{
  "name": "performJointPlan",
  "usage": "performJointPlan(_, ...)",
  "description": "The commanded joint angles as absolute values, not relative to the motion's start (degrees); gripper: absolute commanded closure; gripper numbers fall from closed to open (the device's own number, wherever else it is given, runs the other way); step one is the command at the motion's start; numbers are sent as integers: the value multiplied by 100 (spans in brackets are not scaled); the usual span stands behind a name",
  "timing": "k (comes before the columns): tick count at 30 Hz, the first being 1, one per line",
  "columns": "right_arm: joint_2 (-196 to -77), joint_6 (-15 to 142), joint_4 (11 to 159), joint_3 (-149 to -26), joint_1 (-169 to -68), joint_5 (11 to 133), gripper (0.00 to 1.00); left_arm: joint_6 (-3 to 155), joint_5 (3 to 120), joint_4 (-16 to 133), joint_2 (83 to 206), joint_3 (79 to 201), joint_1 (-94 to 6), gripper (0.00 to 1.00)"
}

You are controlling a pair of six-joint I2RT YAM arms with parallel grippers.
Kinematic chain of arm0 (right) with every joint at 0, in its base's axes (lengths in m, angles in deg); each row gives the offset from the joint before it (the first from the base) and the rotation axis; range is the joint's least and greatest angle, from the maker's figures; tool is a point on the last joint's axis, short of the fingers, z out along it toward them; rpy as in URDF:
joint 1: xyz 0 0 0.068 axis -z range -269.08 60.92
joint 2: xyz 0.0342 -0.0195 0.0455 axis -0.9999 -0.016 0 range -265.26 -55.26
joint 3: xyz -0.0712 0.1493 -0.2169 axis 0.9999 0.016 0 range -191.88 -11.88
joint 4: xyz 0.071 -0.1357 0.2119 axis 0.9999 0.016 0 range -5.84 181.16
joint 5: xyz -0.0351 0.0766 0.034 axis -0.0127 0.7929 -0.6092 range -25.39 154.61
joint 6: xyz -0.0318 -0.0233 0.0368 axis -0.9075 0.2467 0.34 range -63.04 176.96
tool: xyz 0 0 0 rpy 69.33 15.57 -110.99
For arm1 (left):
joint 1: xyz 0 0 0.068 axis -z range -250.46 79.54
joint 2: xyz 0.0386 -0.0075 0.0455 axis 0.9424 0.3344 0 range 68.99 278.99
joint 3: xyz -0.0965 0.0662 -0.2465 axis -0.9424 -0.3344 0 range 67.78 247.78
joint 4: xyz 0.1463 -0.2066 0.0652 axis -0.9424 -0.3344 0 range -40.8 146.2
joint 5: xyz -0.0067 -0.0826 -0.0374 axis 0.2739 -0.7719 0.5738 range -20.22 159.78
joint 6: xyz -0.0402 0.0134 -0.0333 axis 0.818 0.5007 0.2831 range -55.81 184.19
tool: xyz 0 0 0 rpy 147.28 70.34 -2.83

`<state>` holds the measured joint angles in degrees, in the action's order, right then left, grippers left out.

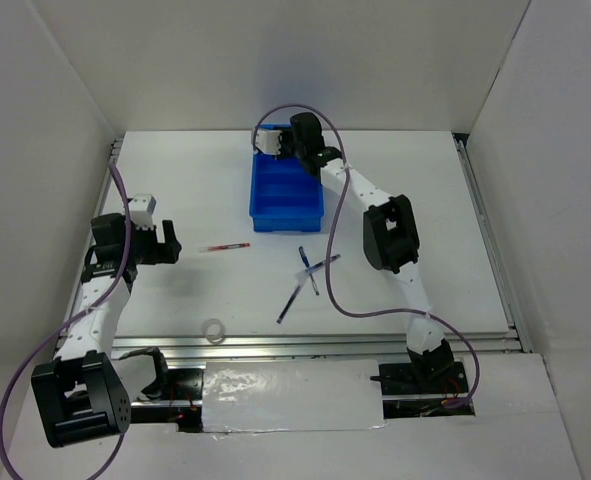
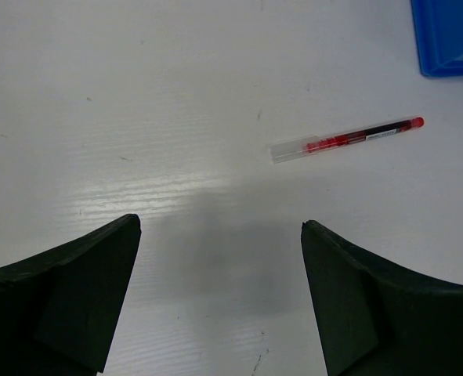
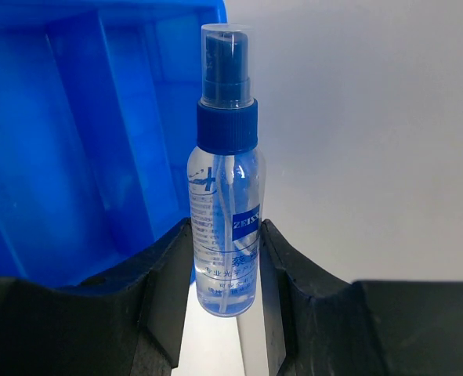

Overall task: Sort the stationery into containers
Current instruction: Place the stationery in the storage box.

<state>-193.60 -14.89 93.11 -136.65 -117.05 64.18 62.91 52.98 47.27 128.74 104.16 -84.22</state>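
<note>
white counter (image 1: 175,180), walled in. right fingers (image 3: 157,282) are clamping the clear blue-capped tube (image 3: 225,196) at the far edge of the blue tray (image 3: 74,157); placing step looks underway, next calling for centring over a compartment, then letting go. left fingers (image 2: 98,266) are hanging wide apart near the red pen (image 2: 347,139).

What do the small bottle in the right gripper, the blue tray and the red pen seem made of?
The bottle looks like clear glossy plastic, possibly glass: you see through its wall; dark-blue opaque collar, clear cap. The tray looks like moulded blue plastic, smooth and slightly shiny. The red pen has a clear plastic-looking barrel with red showing inside.
</note>
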Motion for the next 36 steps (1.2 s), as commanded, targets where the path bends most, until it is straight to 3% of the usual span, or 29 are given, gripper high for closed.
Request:
performJointPlan(1, -19588, -1633, 8829, -14213, -11606, 6672, 100, 6366, 5088, 5013, 12920, 10557, -8453, 3)
performJointPlan(6, -19843, -1801, 8819, -14301, -11527, 6733, 86, 6366, 4965, 5040, 12920, 10513, -8444, 1)
performJointPlan(7, -19870, -1801, 8855, -14328, -11527, 6742, 78, 6366, 4974, 5057, 12920, 10496, -8444, 1)
performJointPlan(10, -19931, -1853, 8908, -14337, -11483, 6803, 68, 6366, 5000, 5040, 12946, 10496, -8444, 1)
performJointPlan(15, -20080, -1994, 8837, -14424, -11422, 6769, 65, 6366, 4974, 5040, 13016, 10513, -8444, 1)
performJointPlan(25, -20011, -1968, 8557, -14416, -11369, 6856, 41, 6375, 4895, 4996, 12990, 10531, -8444, 1)
performJointPlan(31, -19905, -1855, 8460, -14425, -11360, 6874, 39, 6244, 4755, 4917, 12894, 10575, -8444, 1)
performJointPlan(36, -18809, -889, 8451, -13846, -11457, 6716, 40, 5331, 3982, 4575, 12586, 10610, -8453, 1)
